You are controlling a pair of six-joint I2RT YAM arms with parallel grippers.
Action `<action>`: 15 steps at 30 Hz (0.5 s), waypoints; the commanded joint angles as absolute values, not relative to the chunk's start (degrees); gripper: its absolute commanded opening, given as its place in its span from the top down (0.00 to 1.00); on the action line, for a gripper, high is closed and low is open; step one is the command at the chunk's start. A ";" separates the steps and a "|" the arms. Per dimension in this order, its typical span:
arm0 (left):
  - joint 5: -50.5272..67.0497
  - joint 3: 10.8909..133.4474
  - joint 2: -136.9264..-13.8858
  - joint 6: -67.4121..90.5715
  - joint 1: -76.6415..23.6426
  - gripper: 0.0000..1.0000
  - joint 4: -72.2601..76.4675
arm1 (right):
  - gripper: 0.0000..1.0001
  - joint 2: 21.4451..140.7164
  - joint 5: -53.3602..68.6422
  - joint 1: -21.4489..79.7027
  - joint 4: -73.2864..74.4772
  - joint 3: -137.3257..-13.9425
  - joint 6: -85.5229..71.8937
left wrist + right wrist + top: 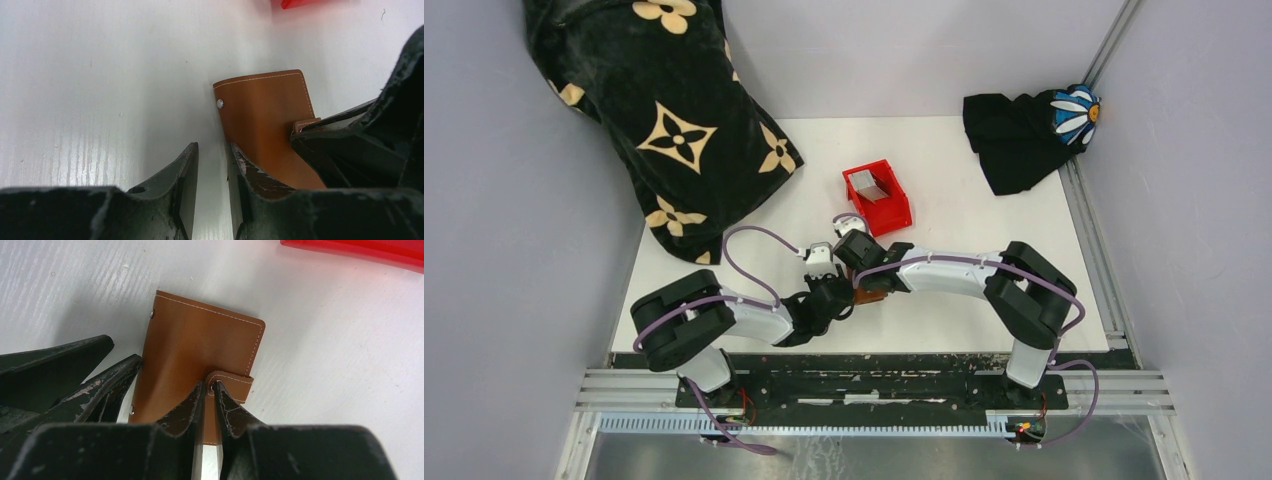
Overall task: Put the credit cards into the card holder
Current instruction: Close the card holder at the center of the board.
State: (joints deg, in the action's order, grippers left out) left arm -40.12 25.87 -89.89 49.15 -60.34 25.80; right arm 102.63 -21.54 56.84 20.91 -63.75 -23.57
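At the front middle of the counter [994, 215]: my right hand [212, 386] and left hand [212, 146] meet tip to tip over one wallet [195, 340].
Right hand: narrowed to a slit, its tips pinching the rounded end of the snap tab [235, 382].
Left hand: narrow too, with only white counter showing through the thin gap. It holds nothing that I can see.
Left fingers [250, 172]: one rests against the wallet's long edge. The other stands on the counter just beside it.
Wallet: brown leather with pale stitching, folded and lying flat. It has metal studs [220, 104] along the edge nearest my left hand.
Snap tab: wraps over the opposite edge onto the top face.
Red bin [879, 197]: just beyond the hands, apart from the wallet.
Cards [869, 184]: grey, leaning inside the red bin. I cannot count them.
Black cloth [664, 120]: tan flower pattern, heaped at the far left corner.
Dark cloth [1024, 135]: carries a blue and white flower and lies in the far right corner.
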 commanded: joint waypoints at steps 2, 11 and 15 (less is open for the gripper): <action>-37.63 26.83 -91.38 48.16 -60.39 0.65 29.17 | 0.84 104.00 -20.47 57.82 19.17 -66.88 -24.80; -37.62 26.81 -91.42 47.99 -60.34 0.65 29.27 | 0.85 105.26 -20.65 57.72 18.70 -66.91 -24.86; -37.62 26.65 -91.55 48.16 -60.42 0.65 29.39 | 0.85 105.57 -20.53 57.40 18.41 -66.56 -25.21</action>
State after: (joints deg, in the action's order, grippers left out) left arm -39.92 25.87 -90.50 49.15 -60.18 26.92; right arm 103.98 -22.70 56.90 21.74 -65.25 -23.57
